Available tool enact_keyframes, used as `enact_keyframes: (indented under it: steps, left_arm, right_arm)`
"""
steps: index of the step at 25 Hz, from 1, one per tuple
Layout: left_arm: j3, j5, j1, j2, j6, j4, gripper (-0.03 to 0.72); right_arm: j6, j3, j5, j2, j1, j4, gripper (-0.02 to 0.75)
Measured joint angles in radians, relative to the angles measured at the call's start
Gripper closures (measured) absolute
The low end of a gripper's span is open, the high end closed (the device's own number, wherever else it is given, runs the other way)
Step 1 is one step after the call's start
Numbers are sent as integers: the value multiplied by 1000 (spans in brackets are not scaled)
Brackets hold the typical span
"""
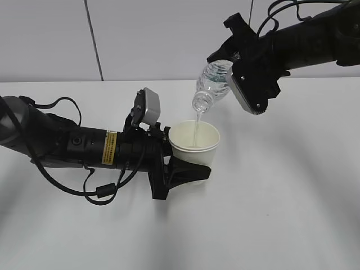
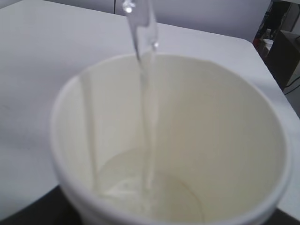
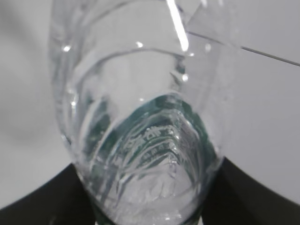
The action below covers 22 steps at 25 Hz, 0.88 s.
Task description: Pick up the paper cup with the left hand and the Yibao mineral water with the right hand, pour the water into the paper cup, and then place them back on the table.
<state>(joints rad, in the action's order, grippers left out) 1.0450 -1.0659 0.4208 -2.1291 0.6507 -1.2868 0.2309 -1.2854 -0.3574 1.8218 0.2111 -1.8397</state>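
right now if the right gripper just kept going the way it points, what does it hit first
It points down and to the left, across the tilted bottle it holds. Beyond the bottle, that line passes over the paper cup in the left gripper, and the first thing in it looks to be the bare table or the wall, though depth is hard to judge.
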Motion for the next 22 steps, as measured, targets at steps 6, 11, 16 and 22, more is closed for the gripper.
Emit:
enact_keyframes:
  steps: [6, 11, 16, 22]
  left_arm:
    - [0, 0, 0, 0, 0, 0, 276]
    - [0, 0, 0, 0, 0, 0, 276]
    - [0, 0, 0, 0, 0, 0, 276]
    - [0, 0, 0, 0, 1, 0, 276]
  right_arm:
    - [0, 0, 0, 0, 0, 0, 293]
    - [0, 0, 0, 0, 0, 0, 293]
    - [15, 0, 0, 0, 0, 0, 293]
    - [38, -9, 0, 0, 0, 0, 293]
